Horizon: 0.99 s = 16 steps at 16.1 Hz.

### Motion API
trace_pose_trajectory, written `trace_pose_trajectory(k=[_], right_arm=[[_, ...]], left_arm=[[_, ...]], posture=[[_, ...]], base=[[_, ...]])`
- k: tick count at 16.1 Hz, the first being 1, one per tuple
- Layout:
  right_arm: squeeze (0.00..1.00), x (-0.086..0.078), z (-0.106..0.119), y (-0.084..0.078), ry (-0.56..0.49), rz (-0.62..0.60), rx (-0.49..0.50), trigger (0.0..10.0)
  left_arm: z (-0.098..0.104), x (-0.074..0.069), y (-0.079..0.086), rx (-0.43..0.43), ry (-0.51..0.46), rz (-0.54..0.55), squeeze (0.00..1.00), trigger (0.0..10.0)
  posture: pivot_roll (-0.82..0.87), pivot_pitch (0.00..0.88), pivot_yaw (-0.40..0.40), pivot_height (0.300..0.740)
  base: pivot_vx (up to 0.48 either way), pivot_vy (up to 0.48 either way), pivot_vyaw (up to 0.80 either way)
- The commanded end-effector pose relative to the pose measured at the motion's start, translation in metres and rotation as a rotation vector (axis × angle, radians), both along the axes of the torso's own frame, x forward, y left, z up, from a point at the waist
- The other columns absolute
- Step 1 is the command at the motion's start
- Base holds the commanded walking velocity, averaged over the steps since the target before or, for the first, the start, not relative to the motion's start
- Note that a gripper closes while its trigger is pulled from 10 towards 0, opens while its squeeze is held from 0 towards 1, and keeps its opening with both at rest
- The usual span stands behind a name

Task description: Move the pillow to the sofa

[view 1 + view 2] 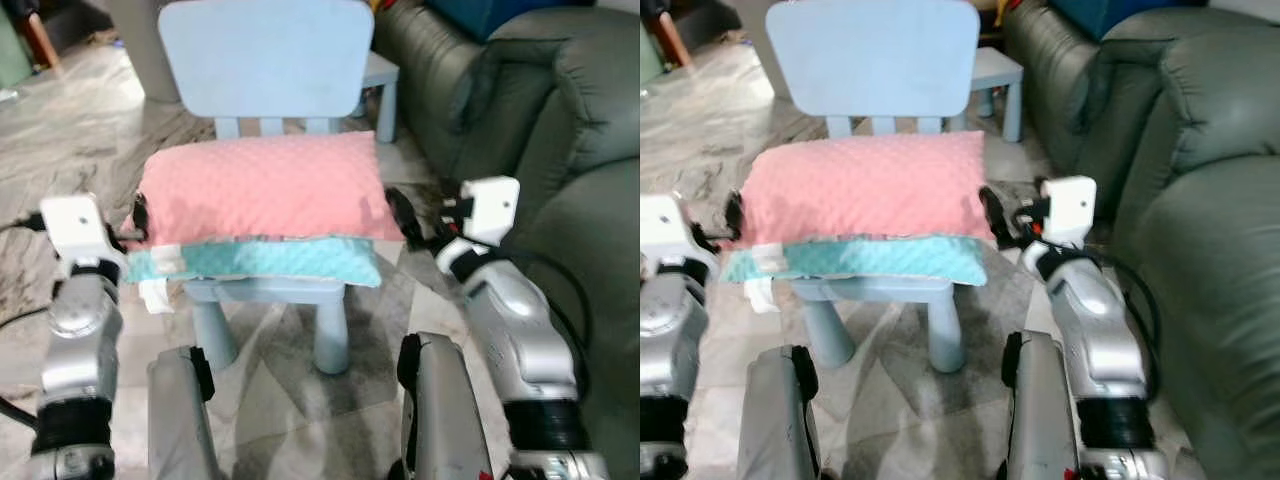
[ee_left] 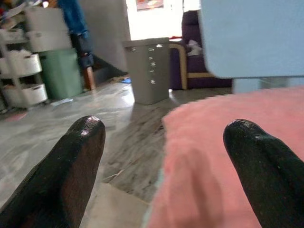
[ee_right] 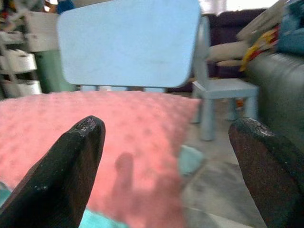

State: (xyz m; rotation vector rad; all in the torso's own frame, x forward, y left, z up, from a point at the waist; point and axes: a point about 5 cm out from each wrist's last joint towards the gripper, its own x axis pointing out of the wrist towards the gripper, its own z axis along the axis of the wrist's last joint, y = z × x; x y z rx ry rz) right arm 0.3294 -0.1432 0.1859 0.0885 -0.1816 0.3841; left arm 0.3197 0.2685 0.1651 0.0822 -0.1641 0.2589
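Two grippers, left [image 1: 140,215] and right [image 1: 400,215], fingers spread, flank one pillow [image 1: 262,190].

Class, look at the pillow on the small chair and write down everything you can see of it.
The pillow is rectangular and plump, with a pink, dimpled, fleecy-looking top and a teal band along its near edge. It lies flat on the seat of the light blue chair, overhanging both sides. The left gripper and right gripper, both open, sit at its two ends. A white tag hangs near its left front corner.
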Motion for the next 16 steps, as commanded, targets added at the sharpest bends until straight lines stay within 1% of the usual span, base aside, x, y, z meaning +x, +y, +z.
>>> trace_pose_trajectory(k=[1, 2, 3, 4, 5, 6, 7, 8, 9, 10, 11, 12, 13, 15, 16], right_arm=[[0.00, 0.006, 0.004, 0.003, 0.007, 0.030, 0.020, 10.0], [0.00, 0.013, 0.009, 0.009, 0.010, 0.071, 0.051, 10.0], [0.00, 0.017, 0.012, 0.011, 0.011, 0.088, 0.065, 10.0], [0.00, 0.025, 0.017, 0.015, 0.019, 0.116, 0.087, 10.0], [0.00, 0.030, 0.022, 0.016, 0.017, 0.127, 0.095, 10.0], [0.00, 0.039, 0.029, 0.018, 0.012, 0.138, 0.104, 10.0], [0.00, 0.044, 0.036, 0.019, -0.008, 0.140, 0.099, 10.0], [0.00, 0.049, 0.043, 0.019, -0.027, 0.136, 0.097, 10.0], [0.00, 0.058, 0.051, 0.018, -0.038, 0.128, 0.097, 10.0], [0.00, 0.061, 0.054, 0.018, -0.046, 0.120, 0.082, 10.0], [0.00, 0.063, 0.059, 0.016, -0.063, 0.115, 0.067, 10.0], [0.00, 0.066, 0.061, 0.014, -0.064, 0.118, 0.067, 10.0], [0.00, 0.068, 0.064, 0.010, -0.067, 0.112, 0.054, 10.0], [0.00, 0.075, 0.067, 0.000, -0.048, 0.100, 0.070, 10.0], [0.00, 0.078, 0.067, -0.003, -0.030, 0.101, 0.075, 10.0]], left_arm=[[0.005, 0.003, 0.013, -0.027, -0.016, 0.050, 0.00, 10.0], [0.011, 0.009, 0.023, -0.085, -0.025, 0.100, 0.00, 10.0], [0.012, 0.014, 0.027, -0.122, -0.025, 0.121, 0.00, 10.0], [0.014, 0.020, 0.031, -0.238, -0.031, 0.119, 0.00, 10.0], [0.015, 0.024, 0.032, -0.276, -0.033, 0.109, 0.00, 10.0], [0.017, 0.029, 0.032, -0.300, -0.034, 0.098, 0.00, 10.0], [0.024, 0.034, 0.034, -0.316, -0.057, 0.099, 0.00, 10.0], [0.033, 0.038, 0.035, -0.320, -0.084, 0.090, 0.00, 10.0], [0.047, 0.050, 0.033, -0.339, -0.096, 0.055, 0.00, 10.0], [0.051, 0.054, 0.031, -0.377, -0.089, 0.031, 0.00, 10.0], [0.054, 0.060, 0.027, -0.467, -0.082, -0.018, 0.00, 10.0], [0.057, 0.062, 0.026, -0.488, -0.087, -0.034, 0.00, 10.0], [0.064, 0.066, 0.023, -0.495, -0.094, -0.077, 0.00, 10.0], [0.077, 0.071, 0.022, -0.522, -0.112, -0.112, 0.00, 10.0], [0.074, 0.073, 0.024, -0.572, -0.061, -0.096, 0.00, 10.0]], posture=[[-0.12, 0.078, 0.017, 0.336], [-0.11, 0.100, 0.014, 0.336], [-0.11, 0.100, 0.014, 0.336], [-0.11, 0.129, 0.013, 0.336], [-0.12, 0.149, 0.015, 0.336], [-0.12, 0.160, 0.016, 0.336], [-0.11, 0.177, 0.011, 0.336], [-0.11, 0.190, 0.012, 0.336], [-0.10, 0.212, 0.011, 0.336], [-0.10, 0.233, 0.014, 0.336], [-0.10, 0.243, 0.017, 0.336], [-0.10, 0.256, 0.018, 0.336], [-0.10, 0.272, 0.020, 0.336], [-0.10, 0.289, 0.019, 0.336], [-0.10, 0.294, 0.020, 0.336]], base=[[0.000, 0.000, 0.00], [0.000, 0.000, 0.00], [0.000, 0.000, 0.00], [0.000, 0.000, 0.00], [0.000, 0.000, 0.00], [0.000, 0.000, 0.00], [0.000, 0.000, 0.00], [0.000, 0.000, 0.00], [0.000, 0.000, 0.00], [0.000, 0.000, 0.00], [0.000, 0.000, 0.00], [0.000, 0.000, 0.00], [0.000, 0.000, 0.00], [0.000, 0.000, 0.00], [0.000, 0.000, 0.00]])
